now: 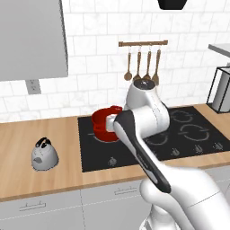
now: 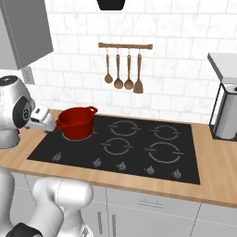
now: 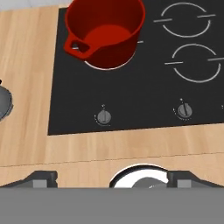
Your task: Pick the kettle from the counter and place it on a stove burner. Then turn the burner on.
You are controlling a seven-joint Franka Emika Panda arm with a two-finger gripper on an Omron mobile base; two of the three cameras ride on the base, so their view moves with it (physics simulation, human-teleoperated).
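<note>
The small silver-grey kettle (image 1: 44,155) with a black arched handle stands upright on the wood-grain counter (image 1: 18,143), left of the black stove (image 1: 94,155). In the hand view only its edge (image 3: 3,103) shows at the far left. My gripper (image 3: 113,178) is open, with nothing between its fingertips (image 3: 41,177). It hangs above the counter's front strip, looking down at the stove's front-left knob (image 3: 103,117). The kettle is off to its left, apart from it. In the left base view my own arm hides the gripper.
A red two-handled pot (image 1: 105,123) (image 3: 107,33) sits on the rear-left burner. Other burners (image 2: 162,152) and several knobs (image 2: 122,165) lie to the right. A utensil rack (image 2: 125,46) hangs on the tiled wall. An appliance (image 2: 227,115) stands at the counter's right end.
</note>
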